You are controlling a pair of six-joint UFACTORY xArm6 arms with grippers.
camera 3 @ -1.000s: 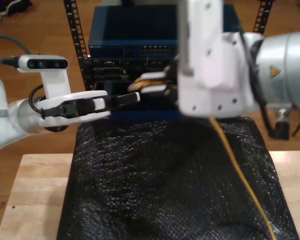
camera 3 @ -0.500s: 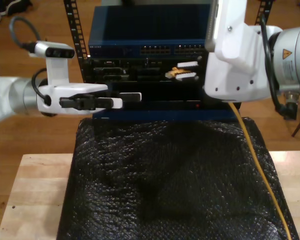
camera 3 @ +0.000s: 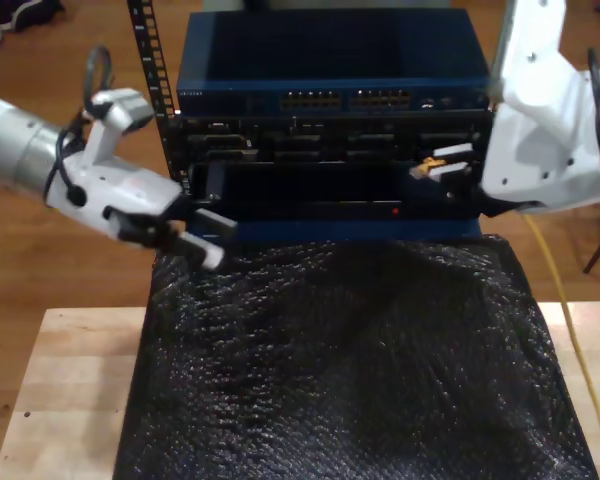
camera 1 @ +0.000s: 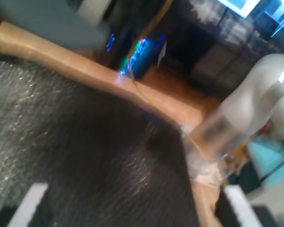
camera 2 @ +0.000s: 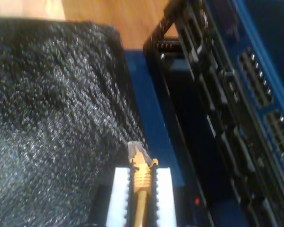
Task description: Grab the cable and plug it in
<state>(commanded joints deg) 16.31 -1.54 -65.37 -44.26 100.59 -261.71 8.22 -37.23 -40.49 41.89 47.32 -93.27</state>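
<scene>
The yellow-orange cable (camera 2: 141,198) is pinched between the white fingers of my second gripper (camera 2: 141,172), and its small clear plug (camera 2: 137,153) sticks out past the tips. In the exterior view that gripper (camera 3: 445,163) hovers at the view's right, in front of the black rack panels, with the plug (camera 3: 425,166) pointing toward the view's left. The cable's slack (camera 3: 570,330) trails down along the mat's edge. My first gripper (camera 3: 208,238) stands open over the mat's far corner at the exterior view's left. Its fingertips (camera 1: 31,205) are spread wide with nothing between them.
A blue network switch (camera 3: 320,70) with rows of ports (camera 3: 310,100) tops the rack, with black modules (camera 2: 227,123) below. A black bubble-wrap mat (camera 3: 340,370) covers the wooden table (camera 3: 70,390). Black perforated rack rails (camera 3: 152,60) flank the unit.
My second arm has swung toward the exterior view's right, carrying the plug along the rack's front. My first arm has tilted downward, lowering its gripper to the mat's far corner.
</scene>
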